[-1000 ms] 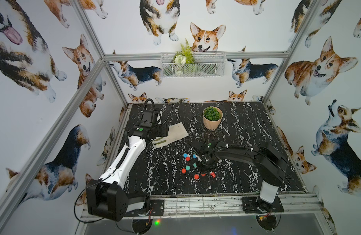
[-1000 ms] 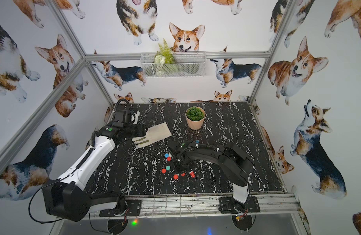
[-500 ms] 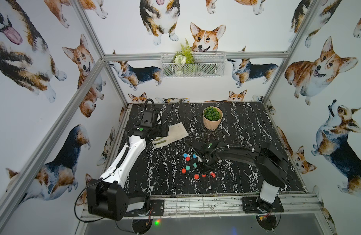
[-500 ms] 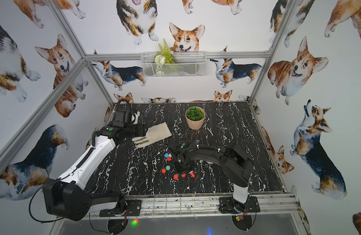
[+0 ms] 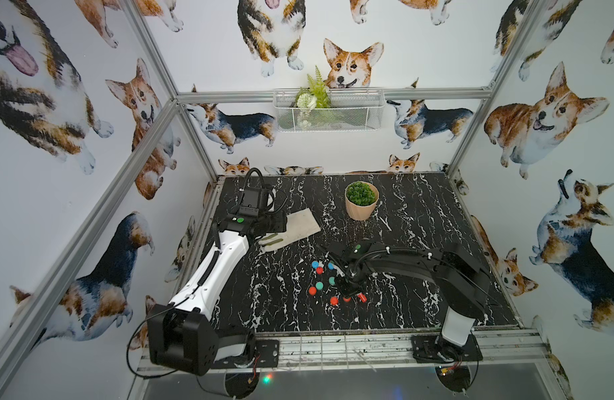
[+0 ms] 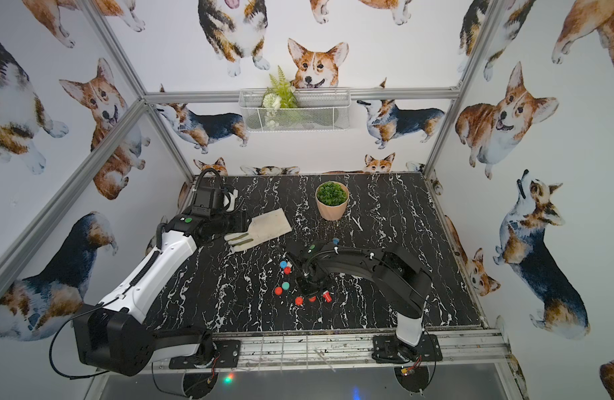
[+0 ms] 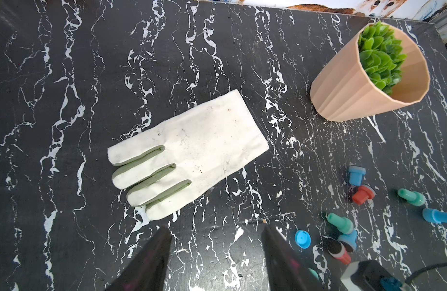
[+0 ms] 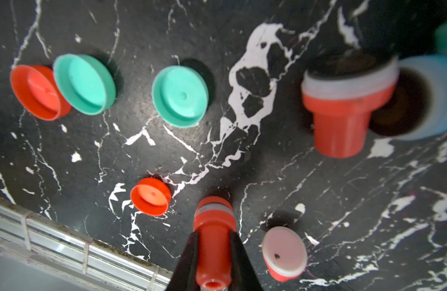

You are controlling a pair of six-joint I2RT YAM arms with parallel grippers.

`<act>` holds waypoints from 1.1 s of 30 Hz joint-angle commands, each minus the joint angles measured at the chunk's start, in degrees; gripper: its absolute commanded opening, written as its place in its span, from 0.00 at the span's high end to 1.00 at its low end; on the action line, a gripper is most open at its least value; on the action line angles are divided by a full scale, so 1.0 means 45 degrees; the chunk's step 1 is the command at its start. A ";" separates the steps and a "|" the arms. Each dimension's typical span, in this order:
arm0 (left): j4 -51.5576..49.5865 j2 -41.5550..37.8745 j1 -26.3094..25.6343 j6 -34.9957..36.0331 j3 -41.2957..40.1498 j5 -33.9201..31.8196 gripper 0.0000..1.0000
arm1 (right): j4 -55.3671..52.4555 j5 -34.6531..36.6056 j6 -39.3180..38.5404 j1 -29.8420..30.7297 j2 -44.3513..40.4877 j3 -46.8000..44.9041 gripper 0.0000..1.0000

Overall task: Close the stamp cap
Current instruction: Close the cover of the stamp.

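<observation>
Only your right arm has shifted slightly over the last second. Your right gripper (image 8: pixel 213 236) has its jaws clamped on the stem of a red stamp (image 8: pixel 213 214), head toward the tabletop (image 8: pixel 318 201). A loose red cap (image 8: pixel 151 196) lies just beside that stamp. Well away from the stamp, your left gripper (image 7: pixel 216 228) hangs with jaws apart and empty, near a glove (image 7: pixel 192 151).

The left arm (image 5: pixel 226 263) has a white shell, black joints, a ribbed black cable (image 5: pixel 207 268) and a green dot (image 5: pixel 240 219). The right arm (image 5: pixel 420 263) is black with a white lower segment (image 5: pixel 456 327).
</observation>
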 commanded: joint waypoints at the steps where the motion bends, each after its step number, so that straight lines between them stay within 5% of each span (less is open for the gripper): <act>1: 0.0022 0.0018 0.0027 0.0115 0.0033 -0.0053 0.38 | -0.0032 -0.0197 0.0170 0.0068 0.0194 -0.0137 1.00; 33: 0.0021 0.0035 0.0022 0.0117 0.0041 -0.0060 0.38 | -0.0078 -0.0181 0.0347 0.0190 -0.0251 -0.0458 1.00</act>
